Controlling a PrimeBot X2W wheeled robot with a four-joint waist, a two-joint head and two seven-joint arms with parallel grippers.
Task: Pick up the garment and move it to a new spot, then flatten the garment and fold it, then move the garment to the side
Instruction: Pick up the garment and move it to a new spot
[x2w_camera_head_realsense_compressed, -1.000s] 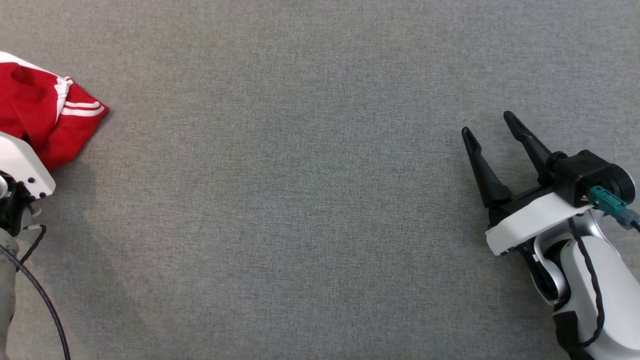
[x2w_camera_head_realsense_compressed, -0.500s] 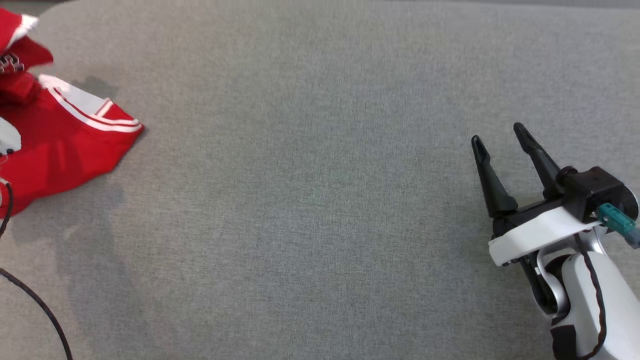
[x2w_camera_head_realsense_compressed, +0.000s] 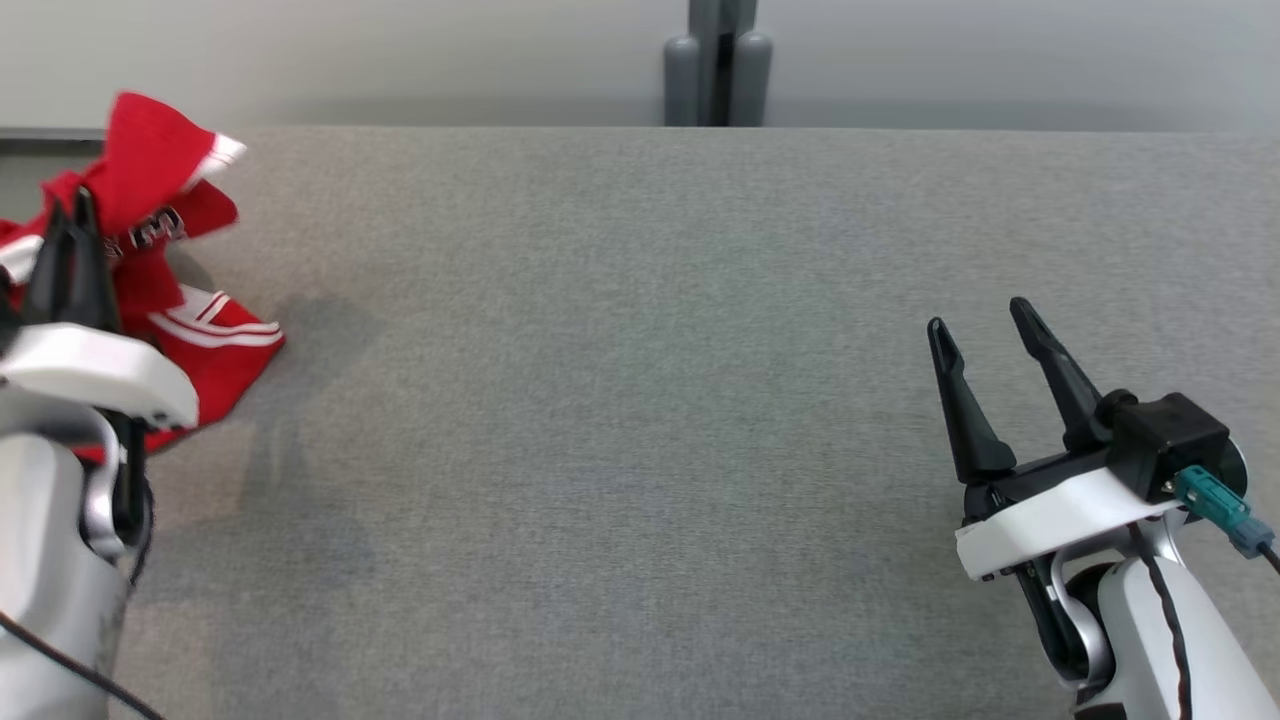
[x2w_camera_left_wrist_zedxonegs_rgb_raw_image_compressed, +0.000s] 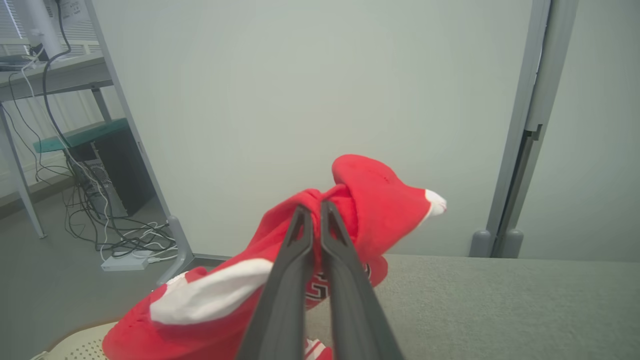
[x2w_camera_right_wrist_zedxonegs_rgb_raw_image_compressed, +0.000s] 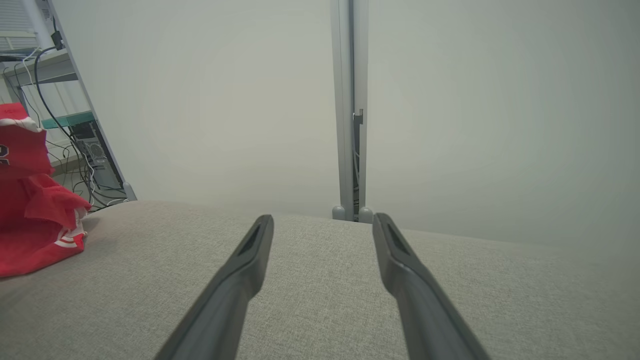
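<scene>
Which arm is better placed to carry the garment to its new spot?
Left. The left gripper is shut on the garment, part of it raised off the table. The right gripper stands open, far from it across the table.

Red garment (x2w_camera_head_realsense_compressed: 215, 355) with white stripes; grey table (x2w_camera_head_realsense_compressed: 640, 400); dark fingers (x2w_camera_head_realsense_compressed: 1040, 355).

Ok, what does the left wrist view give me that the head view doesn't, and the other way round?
Left wrist view adds: a close look at the left hand pinched shut on a raised fold of the red garment, plus a desk and tangled cables on the floor beyond the table. Head view adds: the right hand open, apart from the cloth, over the table, and the garment's striped hem lying on the table. Shared: garment, left hand, table, and the grey post at the far edge.
</scene>
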